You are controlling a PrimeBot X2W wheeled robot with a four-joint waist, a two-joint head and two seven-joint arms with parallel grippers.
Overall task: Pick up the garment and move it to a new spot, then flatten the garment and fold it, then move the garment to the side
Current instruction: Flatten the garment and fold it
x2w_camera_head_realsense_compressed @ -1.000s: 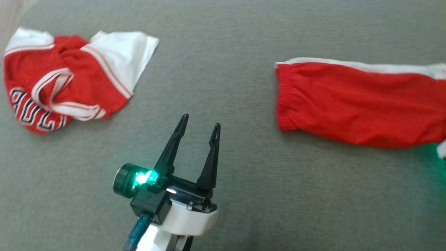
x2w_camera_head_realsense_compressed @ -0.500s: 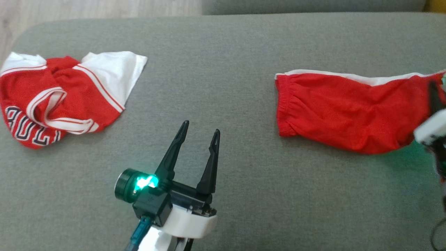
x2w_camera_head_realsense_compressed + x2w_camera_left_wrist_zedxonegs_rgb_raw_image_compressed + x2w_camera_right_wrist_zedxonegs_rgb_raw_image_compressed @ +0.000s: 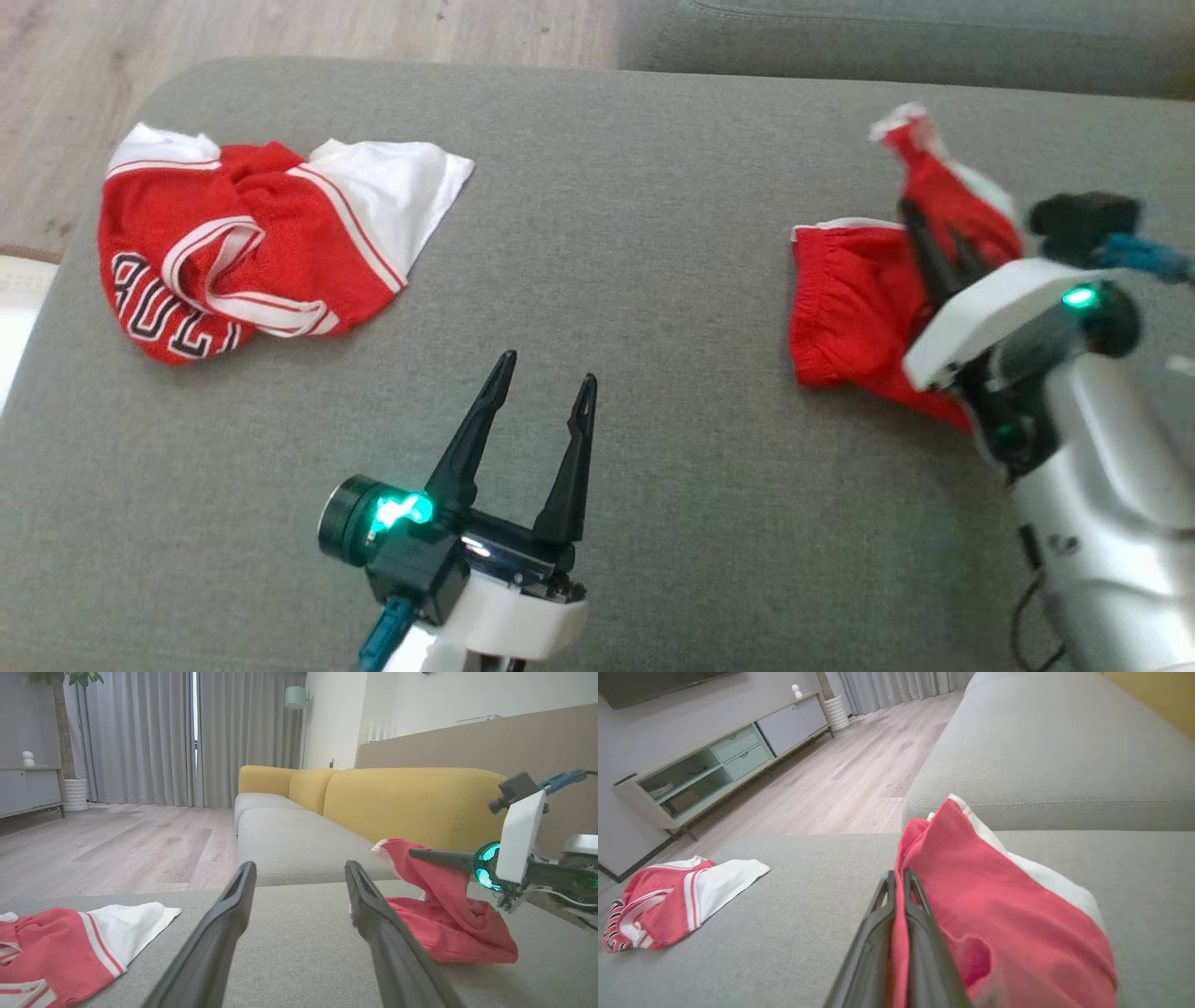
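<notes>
The garment (image 3: 845, 308) is a pair of red shorts with a white side stripe, lying on the right of the grey cushion (image 3: 653, 280). My right gripper (image 3: 924, 219) is shut on a fold of it, holding one end raised above the elastic waistband end. In the right wrist view the red fabric (image 3: 994, 905) drapes from the closed fingers (image 3: 882, 933). My left gripper (image 3: 546, 369) stands open over bare cushion at the front middle, holding nothing. The left wrist view has the shorts (image 3: 444, 933) to the right of the left gripper (image 3: 299, 868).
A crumpled red and white jersey (image 3: 261, 252) with dark lettering lies at the cushion's left end, also seen from the right wrist (image 3: 668, 891). Wooden floor (image 3: 280, 28) lies beyond the far edge. A yellow sofa back (image 3: 411, 798) rises behind. A low cabinet (image 3: 714, 760) stands across the room.
The head camera has shifted. My right gripper has come into view, lifting the far end of the shorts up and left, so the flat stretched shorts are now bunched toward the waistband. The left gripper stays put.
</notes>
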